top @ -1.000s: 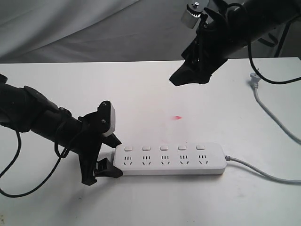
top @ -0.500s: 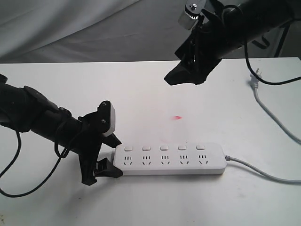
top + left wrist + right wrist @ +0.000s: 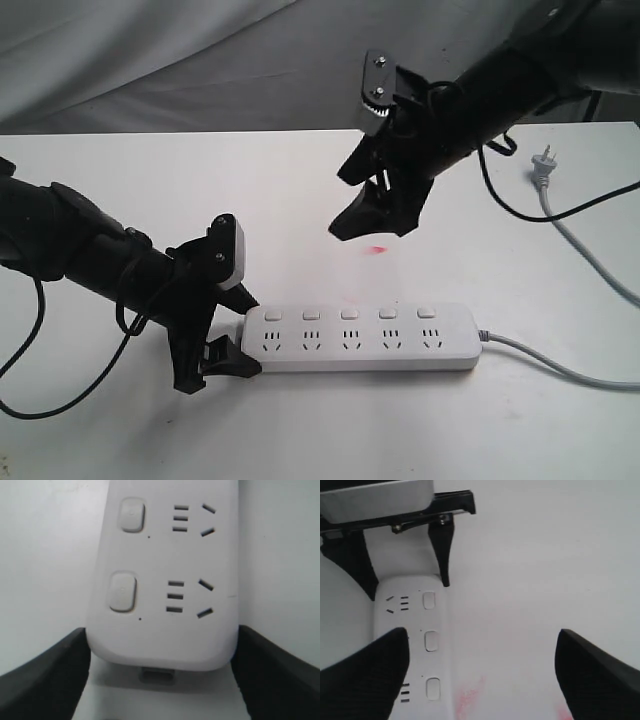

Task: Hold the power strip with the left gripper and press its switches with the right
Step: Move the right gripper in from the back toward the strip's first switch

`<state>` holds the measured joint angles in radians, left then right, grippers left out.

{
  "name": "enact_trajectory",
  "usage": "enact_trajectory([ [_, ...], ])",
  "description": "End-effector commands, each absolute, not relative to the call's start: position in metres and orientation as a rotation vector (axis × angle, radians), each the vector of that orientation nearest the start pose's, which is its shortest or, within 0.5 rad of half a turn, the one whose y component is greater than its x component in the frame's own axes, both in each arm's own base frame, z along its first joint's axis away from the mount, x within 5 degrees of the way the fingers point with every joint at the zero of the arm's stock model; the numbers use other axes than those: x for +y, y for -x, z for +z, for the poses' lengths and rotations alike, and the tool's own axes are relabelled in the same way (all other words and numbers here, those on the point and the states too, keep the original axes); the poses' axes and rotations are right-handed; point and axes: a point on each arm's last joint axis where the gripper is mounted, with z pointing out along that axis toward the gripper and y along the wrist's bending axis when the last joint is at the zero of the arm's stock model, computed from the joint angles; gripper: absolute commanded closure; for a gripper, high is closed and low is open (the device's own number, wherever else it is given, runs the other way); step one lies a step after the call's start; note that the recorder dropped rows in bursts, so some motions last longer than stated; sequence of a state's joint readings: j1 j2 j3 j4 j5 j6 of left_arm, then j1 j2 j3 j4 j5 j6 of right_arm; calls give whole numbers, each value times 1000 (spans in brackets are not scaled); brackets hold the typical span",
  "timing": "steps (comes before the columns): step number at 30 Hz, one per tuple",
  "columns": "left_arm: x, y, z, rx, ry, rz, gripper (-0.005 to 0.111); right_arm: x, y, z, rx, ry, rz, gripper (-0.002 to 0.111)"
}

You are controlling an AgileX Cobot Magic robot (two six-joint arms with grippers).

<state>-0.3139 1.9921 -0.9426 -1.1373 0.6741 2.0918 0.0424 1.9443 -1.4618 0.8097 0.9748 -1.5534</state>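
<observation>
The power strip (image 3: 360, 338) lies flat on the worktop (image 3: 130, 180) and parallel to its back edge, with the switches (image 3: 349, 313) facing up. The left gripper (image 3: 246, 335) brackets the end opposite the grey cord (image 3: 560, 365). Its jaws pinch the strip across both long sides. The right gripper (image 3: 372, 228) hangs above the worktop's middle, behind the strip, with its jaws spread wide and empty.
</observation>
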Motion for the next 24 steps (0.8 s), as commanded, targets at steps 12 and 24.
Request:
enact_trajectory([
  [12,-153,-303,100,1940,-1722,-599,107,130,-406,179,1963,1532,633,34],
  [24,-153,-303,100,1940,-1722,-599,107,137,-410,169,1953,1494,609,34],
])
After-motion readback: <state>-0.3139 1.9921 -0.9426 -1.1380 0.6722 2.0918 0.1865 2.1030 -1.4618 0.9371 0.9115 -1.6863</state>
